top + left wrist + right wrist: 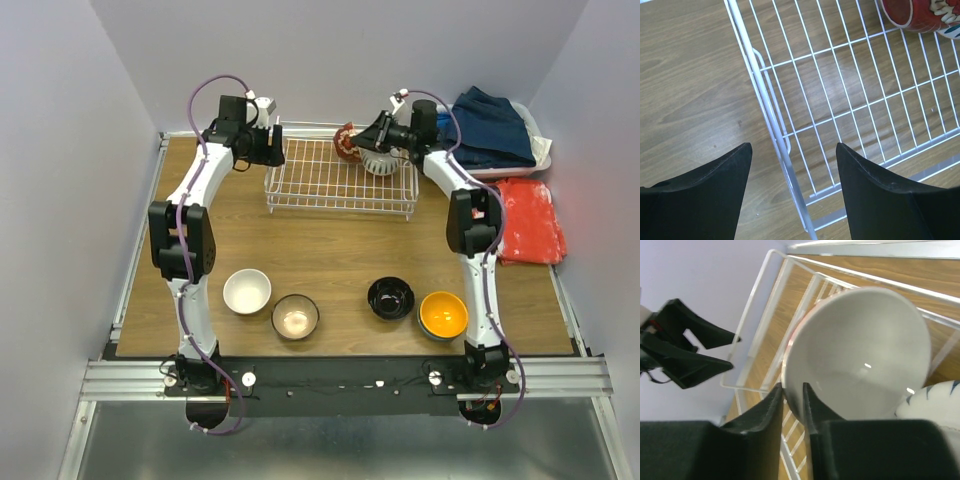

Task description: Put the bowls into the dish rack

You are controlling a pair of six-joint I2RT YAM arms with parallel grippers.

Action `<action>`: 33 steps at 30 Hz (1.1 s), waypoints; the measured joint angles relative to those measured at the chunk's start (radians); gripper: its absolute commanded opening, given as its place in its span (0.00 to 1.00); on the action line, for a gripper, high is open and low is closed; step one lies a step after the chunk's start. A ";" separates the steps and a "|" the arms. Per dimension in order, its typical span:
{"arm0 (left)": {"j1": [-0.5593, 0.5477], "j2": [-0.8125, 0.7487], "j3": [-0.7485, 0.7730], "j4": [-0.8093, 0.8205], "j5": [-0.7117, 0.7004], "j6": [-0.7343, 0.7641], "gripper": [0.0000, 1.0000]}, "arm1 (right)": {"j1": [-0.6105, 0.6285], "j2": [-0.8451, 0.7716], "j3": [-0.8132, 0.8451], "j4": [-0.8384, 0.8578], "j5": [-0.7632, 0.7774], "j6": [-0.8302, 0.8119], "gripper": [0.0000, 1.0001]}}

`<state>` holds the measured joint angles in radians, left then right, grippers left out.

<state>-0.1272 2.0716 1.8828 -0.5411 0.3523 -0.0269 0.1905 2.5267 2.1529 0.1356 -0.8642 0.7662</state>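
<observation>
The white wire dish rack (pixel 330 185) stands at the back of the table. My right gripper (pixel 793 387) straddles the rim of a cream bowl (pixel 860 350) with a red outside (pixel 347 140). That bowl stands on edge near the middle of the rack's back. The jaws are slightly parted, one finger inside and one outside. A white patterned bowl (pixel 380 163) leans beside it. My left gripper (pixel 792 150) hangs open and empty over the rack's left rail (pixel 771 115). White (pixel 247 291), brown (pixel 295 316), black (pixel 390 298) and orange (pixel 443 314) bowls sit near the front.
A white basket of blue clothes (pixel 495 128) sits at the back right, with a red cloth (pixel 530 222) in front of it. The table's raised metal edge (pixel 135 260) runs along both sides. The lilac wall is close behind the rack.
</observation>
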 measured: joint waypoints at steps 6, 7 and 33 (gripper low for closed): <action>-0.002 0.011 0.015 0.007 0.000 -0.002 0.77 | -0.051 -0.068 -0.063 -0.118 0.031 -0.074 0.38; -0.002 0.013 0.016 0.011 0.000 -0.005 0.77 | -0.061 -0.090 -0.081 -0.145 0.048 -0.093 0.37; -0.046 0.067 0.122 0.061 -0.003 -0.026 0.78 | -0.040 -0.186 0.155 -0.422 0.144 -0.692 0.43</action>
<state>-0.1734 2.1384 2.0052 -0.4801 0.3492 -0.0525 0.1505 2.3409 2.3077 -0.2863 -0.7204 0.0742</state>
